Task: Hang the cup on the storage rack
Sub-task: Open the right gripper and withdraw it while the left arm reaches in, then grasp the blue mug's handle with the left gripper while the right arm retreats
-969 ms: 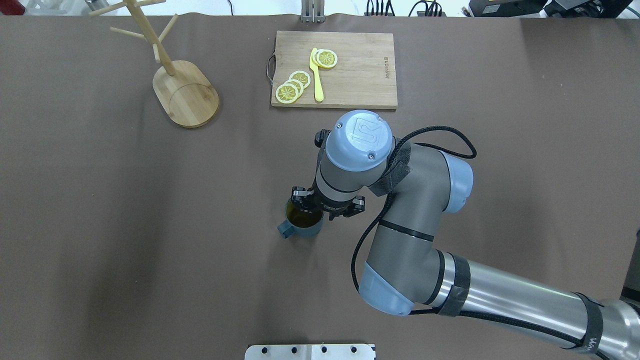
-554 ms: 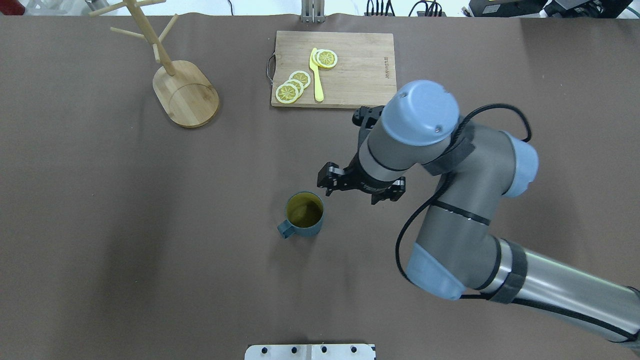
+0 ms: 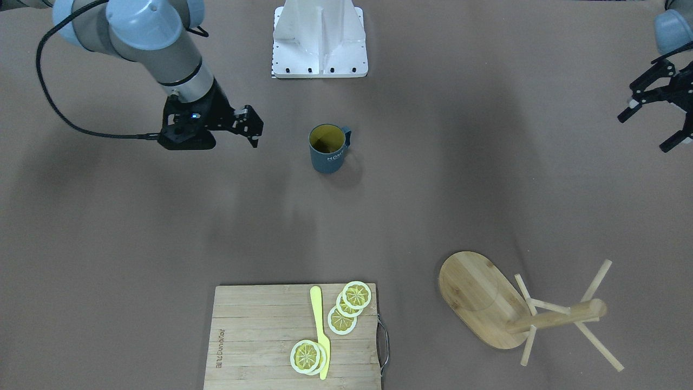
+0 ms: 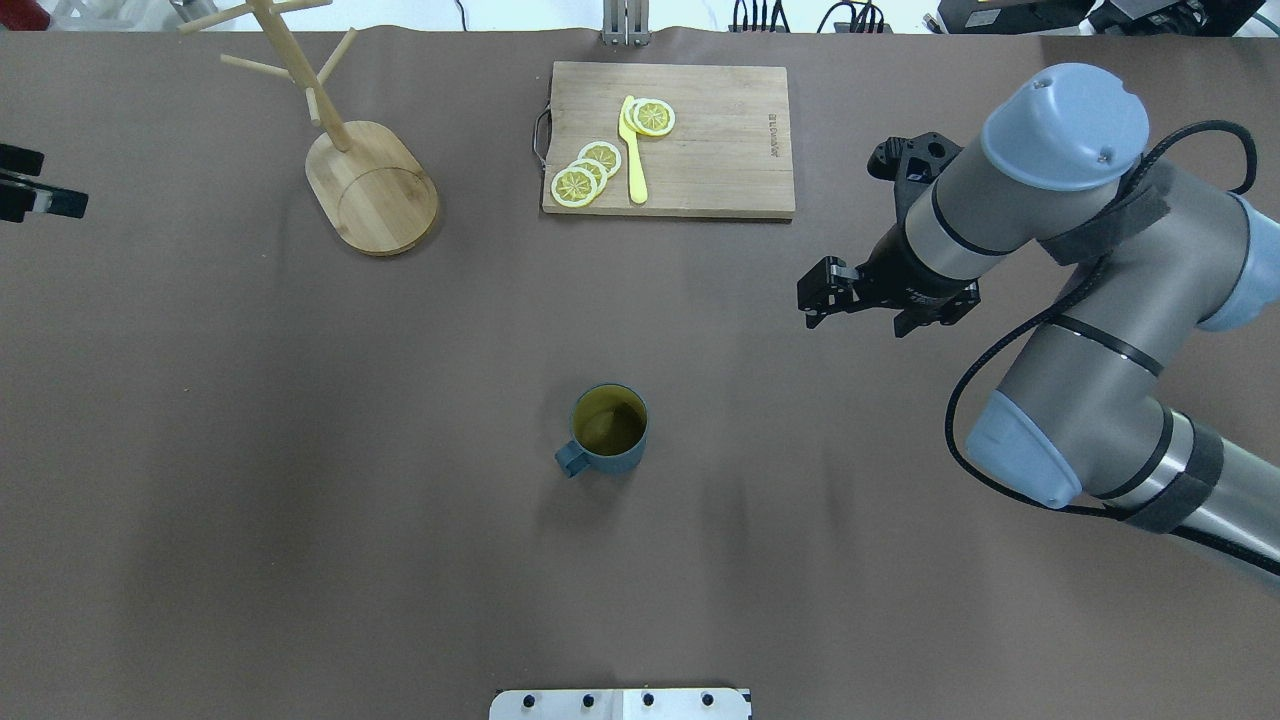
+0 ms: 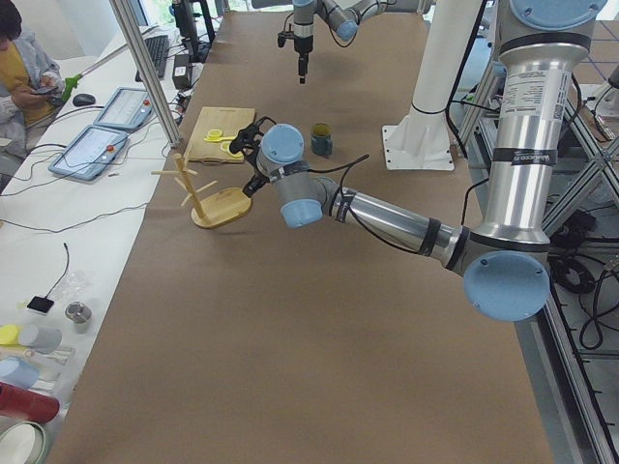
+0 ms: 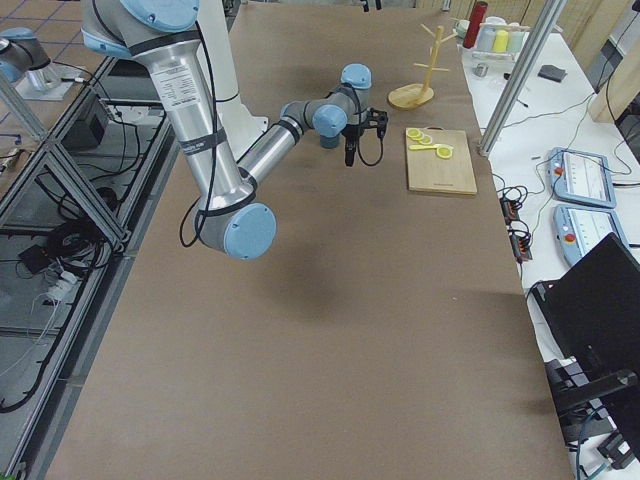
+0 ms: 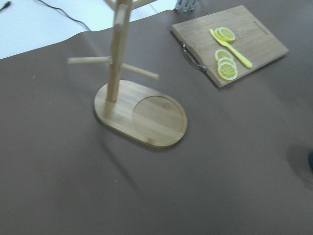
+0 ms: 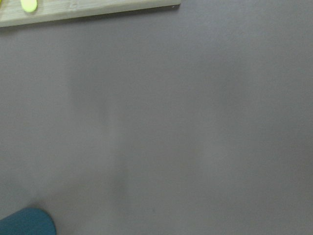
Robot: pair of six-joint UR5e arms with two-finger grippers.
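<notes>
While left jaws and right jaws gape empty, your cup stands upright at centre of the surface, 8 o'clock off the nearer right jaws, seen overhead. Handle faces 8 o'clock too; storage rack at 10.

The brown table carries — well apart — cup; storage rack; cutting board.
</notes>
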